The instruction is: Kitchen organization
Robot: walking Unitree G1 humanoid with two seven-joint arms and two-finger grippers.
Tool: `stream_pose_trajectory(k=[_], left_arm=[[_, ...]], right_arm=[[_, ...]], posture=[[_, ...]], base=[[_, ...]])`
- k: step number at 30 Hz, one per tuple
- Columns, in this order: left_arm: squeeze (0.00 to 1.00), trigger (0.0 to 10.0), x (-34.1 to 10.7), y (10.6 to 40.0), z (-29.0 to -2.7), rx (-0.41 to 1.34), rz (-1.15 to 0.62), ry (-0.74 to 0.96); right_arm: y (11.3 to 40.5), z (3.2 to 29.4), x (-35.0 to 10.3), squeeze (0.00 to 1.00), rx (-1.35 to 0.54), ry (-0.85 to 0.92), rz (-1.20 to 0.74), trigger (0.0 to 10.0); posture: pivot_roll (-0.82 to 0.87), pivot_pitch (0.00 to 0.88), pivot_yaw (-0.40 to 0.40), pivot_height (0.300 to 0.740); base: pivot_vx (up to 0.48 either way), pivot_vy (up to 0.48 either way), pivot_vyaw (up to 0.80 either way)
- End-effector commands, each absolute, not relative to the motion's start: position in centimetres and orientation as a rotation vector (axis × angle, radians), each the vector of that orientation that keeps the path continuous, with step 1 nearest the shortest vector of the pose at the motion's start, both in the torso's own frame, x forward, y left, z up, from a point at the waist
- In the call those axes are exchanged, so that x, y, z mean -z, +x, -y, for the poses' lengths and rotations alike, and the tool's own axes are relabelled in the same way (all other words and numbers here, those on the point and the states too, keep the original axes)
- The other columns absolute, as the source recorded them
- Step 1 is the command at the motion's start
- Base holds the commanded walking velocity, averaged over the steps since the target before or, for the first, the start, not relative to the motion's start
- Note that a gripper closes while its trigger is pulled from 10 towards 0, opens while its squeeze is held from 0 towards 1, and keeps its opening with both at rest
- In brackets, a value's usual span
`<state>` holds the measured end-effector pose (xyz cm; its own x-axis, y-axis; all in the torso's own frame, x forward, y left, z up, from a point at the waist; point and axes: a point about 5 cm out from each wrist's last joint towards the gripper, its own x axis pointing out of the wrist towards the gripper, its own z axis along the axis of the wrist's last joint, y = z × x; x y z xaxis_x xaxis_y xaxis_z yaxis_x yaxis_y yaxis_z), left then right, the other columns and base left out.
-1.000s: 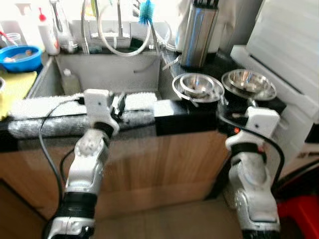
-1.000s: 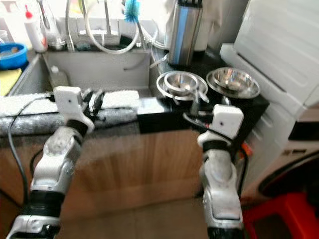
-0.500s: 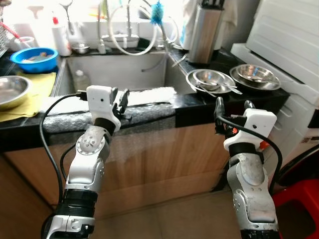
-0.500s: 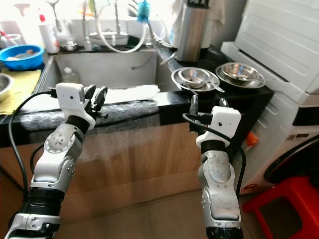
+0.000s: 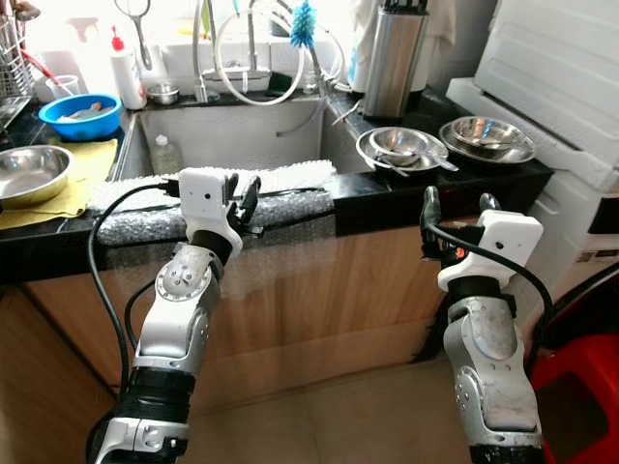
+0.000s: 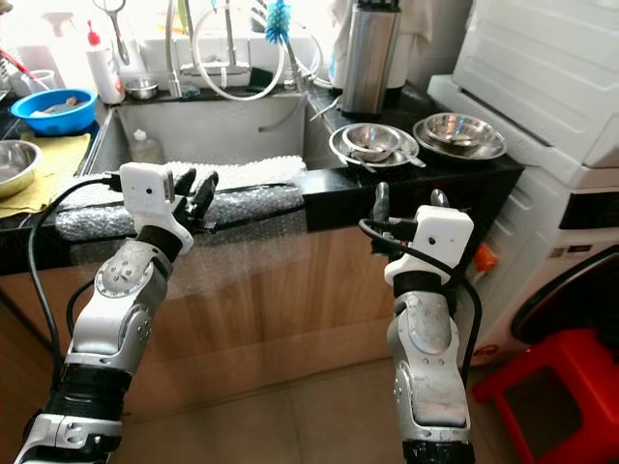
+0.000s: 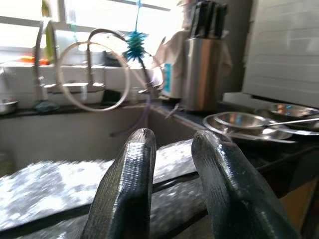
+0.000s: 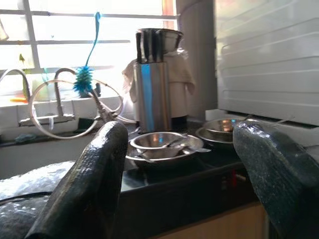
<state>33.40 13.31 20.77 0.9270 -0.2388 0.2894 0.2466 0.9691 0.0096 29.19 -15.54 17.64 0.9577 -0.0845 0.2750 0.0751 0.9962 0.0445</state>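
The black bench (image 5: pixel 406 198) runs across the scene with the sink (image 5: pixel 232 135) sunk into its middle; the sink serves as the landmark here. To the right of the sink stands a white appliance (image 5: pixel 561 87) with a slatted lid, hard against the bench end. Along the sink's front edge lies a strip of bubble wrap (image 5: pixel 145 224), probably padding for the rim. Behind the sink a looped hose (image 5: pixel 253 58) hangs at the tap, a blue brush (image 5: pixel 303 19) beside it. At the sink's back right corner stands a tall steel canister (image 5: pixel 392 63).

Just right of the sink sit two lots of steel bowls (image 5: pixel 401 147), nested, with utensils laid across them, likely left to dry and the probable things to tidy. Left of the sink lie a yellow cloth (image 5: pixel 77 174), a steel pan (image 5: pixel 29 172) on it, and a blue bowl (image 5: pixel 82 114) behind.

The left claw (image 5: pixel 240 198) hovers at the sink's front edge, fingers (image 7: pixel 124 189) a narrow gap apart, holding nothing. The right claw (image 5: pixel 455 205) is raised below the bowls, spread wide and empty, seemingly ready for them.
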Motion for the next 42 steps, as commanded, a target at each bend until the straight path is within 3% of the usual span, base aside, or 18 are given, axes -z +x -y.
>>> stream_pose_trajectory(k=[1,42], left_arm=[[0.00,10.0,-21.65,33.32,-12.73,0.269,0.321,-0.012],[0.00,10.0,-21.30,33.19,-11.91,0.312,0.314,-0.004]], right_arm=[[29.31,15.83,-17.83,0.00,0.090,0.032,0.286,10.0],[29.38,15.46,-17.97,0.00,0.067,0.011,0.292,10.0]], posture=[[-0.07,0.020,-0.039,0.740],[-0.09,0.005,-0.040,0.740]], base=[[0.289,0.000,0.00],[0.302,0.000,0.00]])
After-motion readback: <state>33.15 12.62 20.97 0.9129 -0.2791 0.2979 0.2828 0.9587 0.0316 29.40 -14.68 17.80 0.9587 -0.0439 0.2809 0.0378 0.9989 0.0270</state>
